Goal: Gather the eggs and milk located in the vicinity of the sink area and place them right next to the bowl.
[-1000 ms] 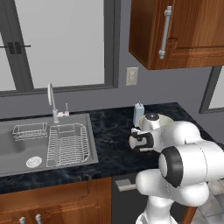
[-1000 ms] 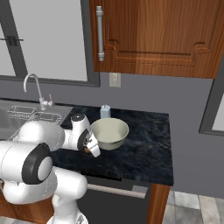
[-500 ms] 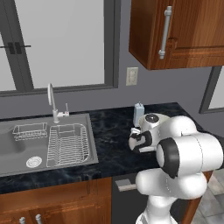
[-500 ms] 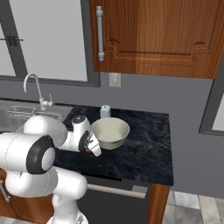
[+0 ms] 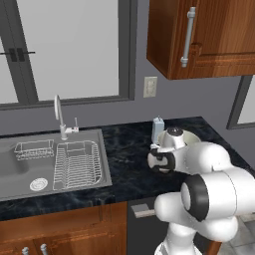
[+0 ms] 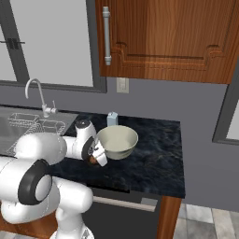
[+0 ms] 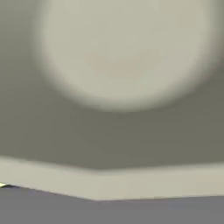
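My gripper (image 6: 97, 158) hangs low over the dark counter, tight against the left side of the cream bowl (image 6: 116, 134), jaws open. Just under it a brown egg (image 6: 92, 160) lies on the counter beside the bowl, partly hidden by the fingers. From the left base camera the gripper (image 5: 155, 162) sits in front of the bowl (image 5: 190, 135), which my wrist mostly covers. The light-blue milk carton (image 5: 158, 129) stands upright behind the bowl, near the wall (image 6: 112, 119). The hand camera looks at the bowl's blurred inside from very close, with a pale yellow sliver at the left edge.
The steel sink (image 5: 20, 167) with its dish rack (image 5: 77, 164) and curved faucet (image 5: 59, 112) lies to the left. A wooden wall cabinet (image 5: 199, 35) hangs above the counter. The counter ends to the right of the bowl (image 6: 179, 158).
The jaws have gone from shut on the brown egg to open. The egg now rests on the counter by the bowl. The hand has barely shifted.
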